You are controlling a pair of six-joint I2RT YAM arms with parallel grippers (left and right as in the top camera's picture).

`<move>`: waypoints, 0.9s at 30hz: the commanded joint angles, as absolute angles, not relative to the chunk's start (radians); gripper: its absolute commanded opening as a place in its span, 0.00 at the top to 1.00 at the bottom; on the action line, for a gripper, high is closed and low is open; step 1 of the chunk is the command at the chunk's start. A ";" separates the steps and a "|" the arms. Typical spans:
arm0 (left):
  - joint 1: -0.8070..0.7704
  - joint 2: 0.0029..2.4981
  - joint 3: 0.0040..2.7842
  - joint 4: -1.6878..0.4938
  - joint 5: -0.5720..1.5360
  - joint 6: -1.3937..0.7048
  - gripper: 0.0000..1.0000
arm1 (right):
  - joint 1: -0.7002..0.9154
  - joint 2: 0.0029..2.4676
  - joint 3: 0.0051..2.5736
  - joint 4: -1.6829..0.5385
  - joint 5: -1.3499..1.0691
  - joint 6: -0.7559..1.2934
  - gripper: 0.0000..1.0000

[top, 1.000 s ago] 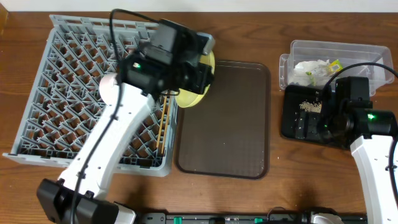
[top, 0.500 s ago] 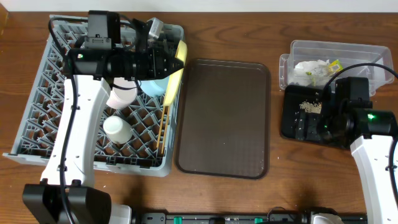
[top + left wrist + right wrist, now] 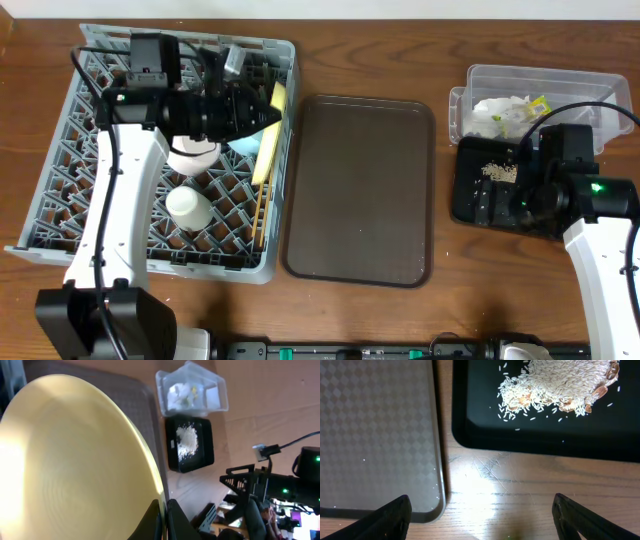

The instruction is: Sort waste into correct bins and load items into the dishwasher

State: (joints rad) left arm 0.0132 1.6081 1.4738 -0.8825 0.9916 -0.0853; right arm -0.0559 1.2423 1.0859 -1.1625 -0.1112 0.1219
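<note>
My left gripper point(image 3: 262, 112) is shut on the rim of the yellow plate point(image 3: 271, 140), held on edge at the right side of the grey dish rack point(image 3: 60, 190); the plate fills the left wrist view point(image 3: 70, 460), fingers pinching its rim point(image 3: 164, 520). In the rack are a light blue bowl point(image 3: 250, 142), a white-pinkish bowl point(image 3: 192, 156), a small white cup point(image 3: 186, 206) and wooden chopsticks point(image 3: 261, 215). The clear tub point(image 3: 590, 85) holds the napkin point(image 3: 497, 108) and yellow-green wrapper point(image 3: 539, 106). The black tray point(image 3: 620, 442) holds beige crumbs point(image 3: 560, 385). My right gripper point(image 3: 481, 515) is open above the table beside the black tray.
The brown serving tray point(image 3: 362, 190) lies between the rack and the bins; its corner shows in the right wrist view point(image 3: 375, 435). The bins also show in the left wrist view, tub point(image 3: 212, 395) above black tray point(image 3: 205, 452).
My left arm has swung left from the brown tray's edge over the rack, carrying the yellow plate and turning it on edge at the rack's right side. The right arm has not moved.
</note>
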 commanded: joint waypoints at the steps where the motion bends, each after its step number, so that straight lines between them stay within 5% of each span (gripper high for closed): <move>1: 0.018 1.601 1.423 -0.870 0.989 -0.089 0.94 | -0.072 1.233 1.103 -1.164 -0.105 0.118 0.12; 7: 0.018 1.601 1.404 -0.883 0.737 -0.090 0.93 | -0.072 1.233 1.103 -1.172 -0.105 0.118 0.12; 12: 0.018 1.601 1.404 -0.889 0.509 -0.090 0.37 | -0.072 1.233 1.103 -1.171 -0.105 0.118 0.12; 16: 0.018 1.585 1.408 -0.889 0.488 -0.090 0.18 | -0.072 1.233 1.103 -1.168 -0.105 0.118 0.12; 22: 0.017 1.435 1.436 -0.879 0.470 -0.090 0.12 | -0.071 1.233 1.103 -1.056 -0.234 0.117 0.06; 27: 0.007 1.372 1.431 -1.045 0.141 -0.176 0.11 | 0.006 1.244 1.103 -0.768 -0.378 0.072 0.01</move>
State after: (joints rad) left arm 0.0086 1.3632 1.4231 -0.9592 0.3630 -0.1131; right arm -0.0391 1.2423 1.0901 -0.8288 -0.3172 0.0963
